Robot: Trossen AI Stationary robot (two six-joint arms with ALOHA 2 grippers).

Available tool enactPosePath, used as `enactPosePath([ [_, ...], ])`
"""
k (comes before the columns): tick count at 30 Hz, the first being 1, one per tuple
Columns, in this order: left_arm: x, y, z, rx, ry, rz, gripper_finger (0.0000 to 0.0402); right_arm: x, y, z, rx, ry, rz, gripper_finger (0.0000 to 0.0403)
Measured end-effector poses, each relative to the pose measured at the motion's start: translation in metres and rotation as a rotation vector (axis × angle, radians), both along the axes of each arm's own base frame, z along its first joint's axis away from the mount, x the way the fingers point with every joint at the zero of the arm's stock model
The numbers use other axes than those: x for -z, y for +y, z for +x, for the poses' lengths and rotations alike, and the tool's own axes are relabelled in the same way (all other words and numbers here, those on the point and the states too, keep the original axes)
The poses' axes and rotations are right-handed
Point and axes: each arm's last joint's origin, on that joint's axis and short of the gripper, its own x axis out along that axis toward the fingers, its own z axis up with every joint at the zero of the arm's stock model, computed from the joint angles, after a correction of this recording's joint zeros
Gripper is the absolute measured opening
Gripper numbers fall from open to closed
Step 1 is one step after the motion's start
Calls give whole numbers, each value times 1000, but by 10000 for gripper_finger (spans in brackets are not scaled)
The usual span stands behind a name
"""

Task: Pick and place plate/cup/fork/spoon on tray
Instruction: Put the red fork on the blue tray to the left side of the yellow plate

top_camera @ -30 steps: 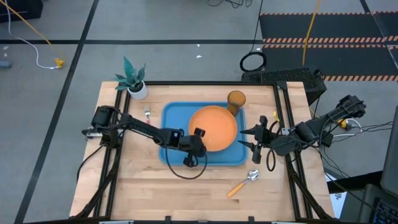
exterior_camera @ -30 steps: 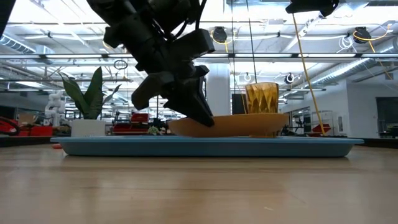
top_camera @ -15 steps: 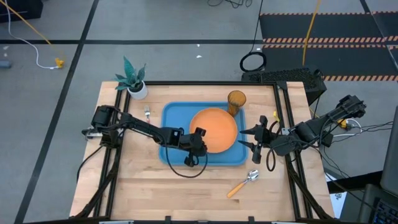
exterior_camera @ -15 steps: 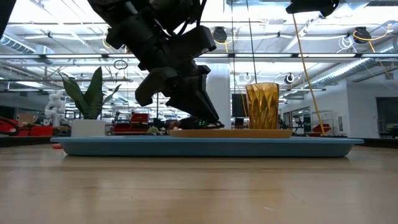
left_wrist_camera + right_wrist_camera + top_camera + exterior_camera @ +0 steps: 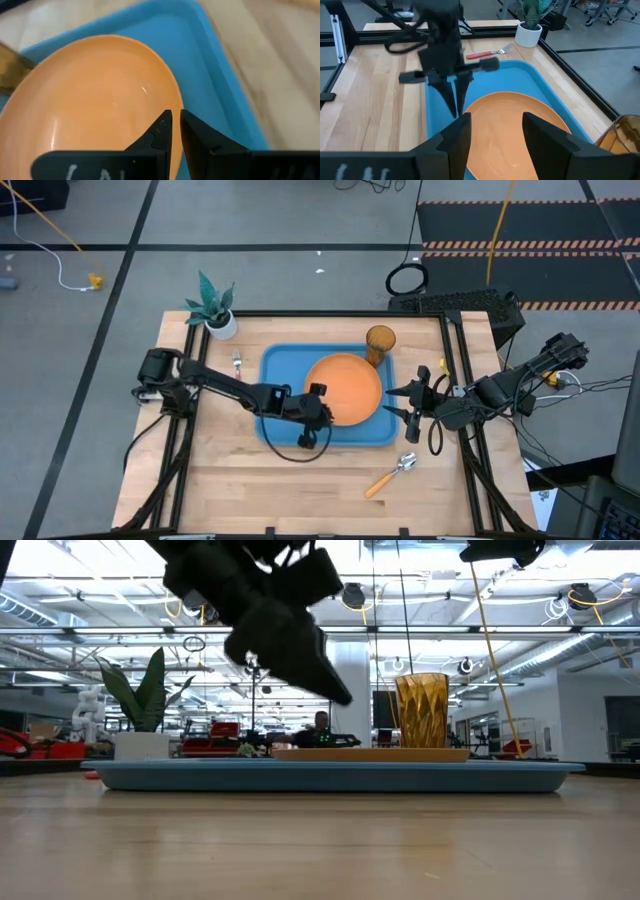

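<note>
Plate (image 5: 343, 386) lies flat in tray (image 5: 277, 368); left claw (image 5: 324, 408), nearly closed and empty, hovers above its rim; right claw (image 5: 404, 401) waits open, empty.

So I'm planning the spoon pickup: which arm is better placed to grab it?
Probably the right. The spoon lies on the table just off the tray, near the right gripper; the left gripper hangs above the plate, farther away.
</note>
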Motion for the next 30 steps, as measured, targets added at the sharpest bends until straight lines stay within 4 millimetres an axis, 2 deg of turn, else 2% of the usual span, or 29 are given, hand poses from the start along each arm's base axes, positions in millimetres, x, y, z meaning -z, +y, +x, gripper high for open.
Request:
enactPosePath([
  [4,-24,1,-8,-66,-48,-85,42,0,0,0,-1,0,0,169],
  [10,-49,4,-27,-163,-39,-187,42,0,0,0,-1,1,0,169],
  [13,-55,8,-38,-327,-3,-232,42,0,0,0,-7,3,-10,169],
  [18,-55,22,-56,-595,77,-264,42,1,2,0,-80,29,-16,169],
  [25,-43,50,-77,-1017,183,-292,42,2,8,0,-264,76,84,169],
  [30,-39,59,-90,-1205,241,-287,43,0,8,1,-240,48,88,169],
])
